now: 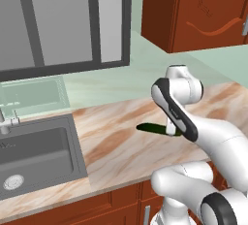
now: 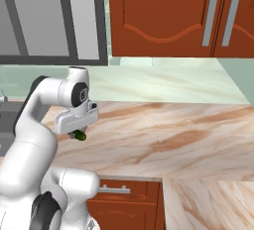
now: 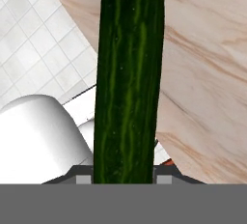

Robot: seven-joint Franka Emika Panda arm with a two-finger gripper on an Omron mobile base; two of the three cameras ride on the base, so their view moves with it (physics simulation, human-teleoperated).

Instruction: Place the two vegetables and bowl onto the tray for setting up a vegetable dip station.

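Cucumber [image 3: 129,78] sits clamped in the gripper [image 2: 77,134], jaws partly closed around it, lifted above the counter [image 1: 116,146] near its front edge. No tray in sight; I reckon every placement is left.

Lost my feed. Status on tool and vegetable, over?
Tool shut on slim dark green cucumber. Cucumber lifted clear above the marble counter. Nothing in the way nearby.

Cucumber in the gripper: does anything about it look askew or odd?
Nothing stands out. The cucumber sits centred between the gripper fingers, whole and unmarked, held lengthwise above the marble counter. In the left base view it juts out sideways past the arm, level with the counter.
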